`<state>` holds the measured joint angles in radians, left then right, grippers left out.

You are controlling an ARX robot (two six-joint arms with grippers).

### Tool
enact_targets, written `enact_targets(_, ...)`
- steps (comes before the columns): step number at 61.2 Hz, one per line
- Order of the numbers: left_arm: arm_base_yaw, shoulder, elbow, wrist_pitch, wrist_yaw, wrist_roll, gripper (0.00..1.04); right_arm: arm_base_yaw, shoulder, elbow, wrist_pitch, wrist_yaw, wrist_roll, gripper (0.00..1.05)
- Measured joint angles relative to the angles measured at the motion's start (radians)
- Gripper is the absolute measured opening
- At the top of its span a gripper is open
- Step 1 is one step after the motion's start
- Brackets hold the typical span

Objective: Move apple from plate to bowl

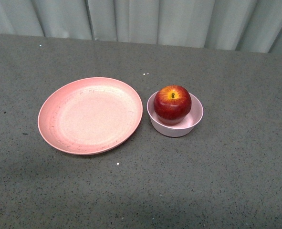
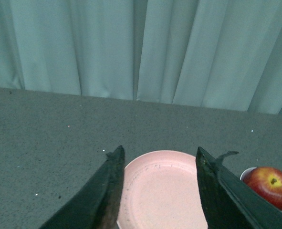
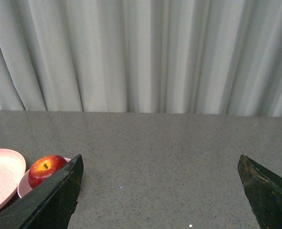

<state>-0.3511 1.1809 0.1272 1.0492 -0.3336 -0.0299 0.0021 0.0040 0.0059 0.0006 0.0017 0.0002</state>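
Note:
The dark red apple (image 1: 172, 101) sits upright inside the small pale pink bowl (image 1: 175, 125), its yellow stem patch facing up. To its left lies the wide salmon plate (image 1: 90, 115), bare. Neither arm shows in the front view. In the left wrist view my left gripper (image 2: 158, 155) is open above the plate (image 2: 162, 191), and the apple (image 2: 270, 184) is off to one side. In the right wrist view my right gripper (image 3: 160, 163) stands wide open over bare table, apart from the apple (image 3: 46, 169), the bowl (image 3: 24, 185) and the plate (image 3: 2, 176).
A grey speckled tabletop (image 1: 226, 181) runs under everything. Pale folded curtains (image 1: 145, 19) hang along its far edge.

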Motion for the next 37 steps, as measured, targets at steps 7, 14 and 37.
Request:
enact_targets(7, 0.067, -0.113, -0.051, -0.080, 0.055, 0.010, 0.24, 0.000, 0.000, 0.000, 0.000, -0.003, 0.000, 0.95)
enact_targets(14, 0.116, -0.219, -0.077, -0.155, 0.104, 0.012, 0.04, 0.000, 0.000, 0.000, 0.000, -0.003, 0.000, 0.95)
enact_targets(37, 0.233, -0.536, -0.107, -0.418, 0.217, 0.022, 0.04, 0.000, 0.000, 0.000, 0.000, -0.003, 0.000, 0.95)
